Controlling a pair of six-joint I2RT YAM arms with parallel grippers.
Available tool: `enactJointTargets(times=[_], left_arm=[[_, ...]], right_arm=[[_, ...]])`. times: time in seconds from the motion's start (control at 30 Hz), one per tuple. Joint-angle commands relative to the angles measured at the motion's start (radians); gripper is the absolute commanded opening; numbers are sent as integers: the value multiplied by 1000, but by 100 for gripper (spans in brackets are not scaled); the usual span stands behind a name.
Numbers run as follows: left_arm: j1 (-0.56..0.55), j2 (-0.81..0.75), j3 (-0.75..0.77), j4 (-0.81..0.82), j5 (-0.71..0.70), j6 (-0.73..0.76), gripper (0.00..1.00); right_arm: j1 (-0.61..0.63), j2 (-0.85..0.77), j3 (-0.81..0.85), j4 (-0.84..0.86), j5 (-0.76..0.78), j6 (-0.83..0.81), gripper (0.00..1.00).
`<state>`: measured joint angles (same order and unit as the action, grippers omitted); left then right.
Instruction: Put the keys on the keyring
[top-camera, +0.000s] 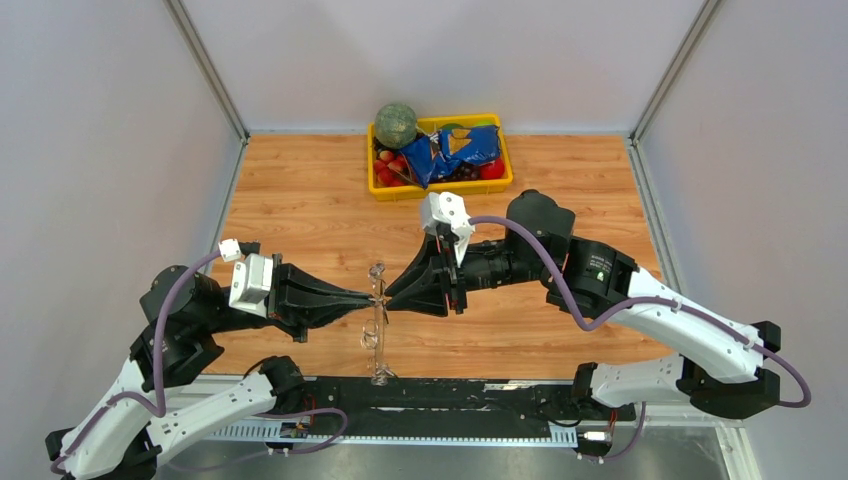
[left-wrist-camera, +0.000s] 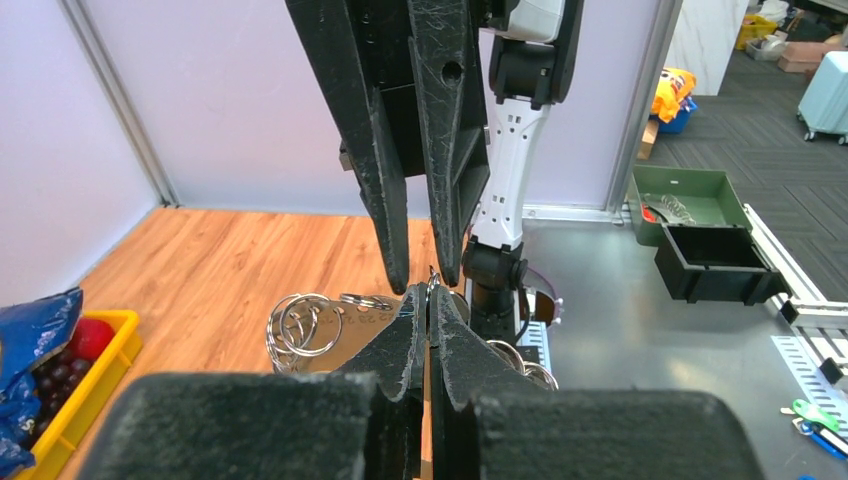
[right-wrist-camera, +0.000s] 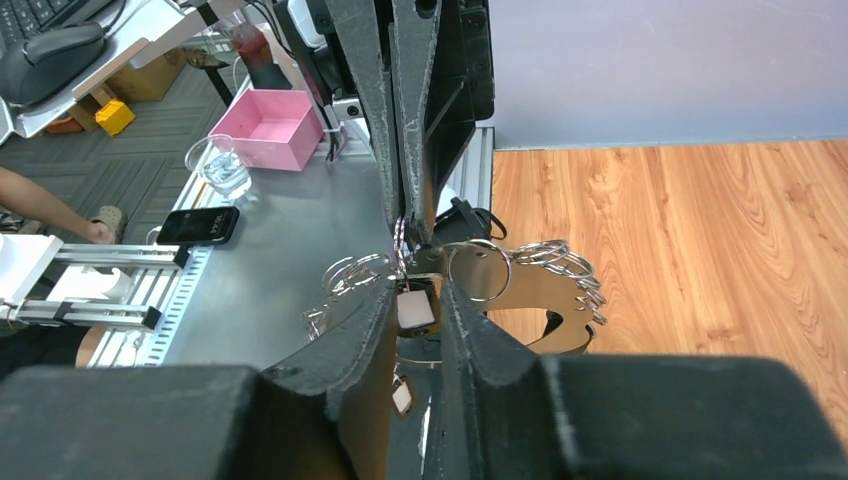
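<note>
The keyring (top-camera: 375, 330) hangs in mid-air between both arms over the table's near middle. It is a flat gold-brown piece fringed with wire rings (left-wrist-camera: 300, 325), which also show in the right wrist view (right-wrist-camera: 540, 262). My left gripper (top-camera: 370, 296) (left-wrist-camera: 430, 292) is shut, with a thin wire loop of the keyring pinched at its tips. My right gripper (top-camera: 390, 298) (right-wrist-camera: 417, 285) faces it tip to tip with its jaws a narrow gap apart. A key (right-wrist-camera: 415, 308) with a dark head and white face sits in that gap, the fingers close on either side. A similar white-faced piece (right-wrist-camera: 402, 397) hangs lower.
A yellow tray (top-camera: 440, 190) at the table's back holds a green round fruit (top-camera: 396, 125), a blue bag (top-camera: 455, 152) and red fruit. A black rail (top-camera: 450, 395) runs along the near edge. Off the table are bins (left-wrist-camera: 715, 265), a pink box (right-wrist-camera: 275, 128) and a glass (right-wrist-camera: 222, 165).
</note>
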<state>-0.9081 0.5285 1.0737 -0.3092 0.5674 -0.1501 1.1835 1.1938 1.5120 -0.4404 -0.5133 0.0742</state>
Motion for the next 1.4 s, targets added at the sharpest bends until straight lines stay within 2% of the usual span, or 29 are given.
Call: enactJointTargets(times=[0.0, 0.17, 0.4, 1.2, 1.27, 1.37], left_arm=[[-2, -7, 0, 64, 1, 9, 0], [-1, -11, -8, 64, -5, 10, 0], [-2, -17, -12, 70, -15, 9, 0], [-1, -50, -30, 148, -50, -11, 0], [-2, -50, -30, 148, -48, -11, 0], [-1, -49, -31, 151, -46, -12, 0]], right_arm=[[7, -3, 16, 66, -28, 32, 23], [10, -4, 8, 79, -31, 35, 18], [11, -1, -4, 81, -47, 31, 0], [25, -39, -96, 130, -16, 27, 0], [26, -58, -100, 128, 2, 18, 6], [25, -83, -98, 127, 11, 14, 28]])
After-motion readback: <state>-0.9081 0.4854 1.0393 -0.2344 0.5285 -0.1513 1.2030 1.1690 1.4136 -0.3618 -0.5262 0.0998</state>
